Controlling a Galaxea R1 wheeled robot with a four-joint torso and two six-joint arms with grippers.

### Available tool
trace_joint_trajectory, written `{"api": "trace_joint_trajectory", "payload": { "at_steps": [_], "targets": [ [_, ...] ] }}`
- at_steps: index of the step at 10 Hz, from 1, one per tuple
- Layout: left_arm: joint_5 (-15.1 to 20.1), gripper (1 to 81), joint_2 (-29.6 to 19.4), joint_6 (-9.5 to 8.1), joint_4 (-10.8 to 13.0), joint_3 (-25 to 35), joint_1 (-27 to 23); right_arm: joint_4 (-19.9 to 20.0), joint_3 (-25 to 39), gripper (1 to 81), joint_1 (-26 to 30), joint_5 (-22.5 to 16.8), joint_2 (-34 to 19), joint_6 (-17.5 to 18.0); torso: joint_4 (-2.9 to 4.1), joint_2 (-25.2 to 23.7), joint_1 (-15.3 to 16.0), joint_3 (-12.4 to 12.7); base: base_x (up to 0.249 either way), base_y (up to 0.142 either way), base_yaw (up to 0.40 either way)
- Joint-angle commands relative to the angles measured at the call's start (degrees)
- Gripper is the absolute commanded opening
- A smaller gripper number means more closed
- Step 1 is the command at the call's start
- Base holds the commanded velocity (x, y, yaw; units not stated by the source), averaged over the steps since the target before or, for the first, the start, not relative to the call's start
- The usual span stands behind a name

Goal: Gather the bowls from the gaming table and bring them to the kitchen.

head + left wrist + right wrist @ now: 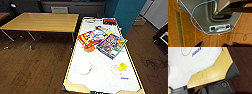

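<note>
Long white-topped gaming table with tan wooden rim (75,88) directly ahead; its near corner (209,75) just below right wrist. Plain wooden table (42,22) beyond, left. Colourful flat game boxes (111,45) mid-table, far from arms. White round bowl (83,67) near end, left of centre. Orange round bowl (89,48) touching red box edge. Yellow object (122,66) near end, right. Gripper fingers: cannot tell state, either arm.

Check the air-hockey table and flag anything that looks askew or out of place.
The board-game boxes lie skewed and overlapping across the gaming table. The orange bowl sits partly tucked under the red box's edge. The white bowl sits apart. Nothing looks spilled or damaged.
</note>
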Motion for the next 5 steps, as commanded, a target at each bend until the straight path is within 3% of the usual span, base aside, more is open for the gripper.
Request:
{"api": "trace_joint_trajectory", "payload": {
  "at_steps": [1, 5],
  "targets": [
    [5.0, 81.1, 0.3, 0.28, -0.6, 0.1, 0.8, 3.8, -3.1, 81.1, 14.6, -15.0, -7.5, 1.0, 0.00, 0.0, 0.0, 0.0, 0.000, 0.000, 0.000],
    [4.9, 81.1, 1.1, 0.37, -0.3, 0.1, 0.7, 3.7, -5.8, 81.1, 23.3, -21.1, -6.8, 3.1, 0.00, 0.0, 0.0, 0.0, 0.000, 0.000, 0.000]
  ]
}}
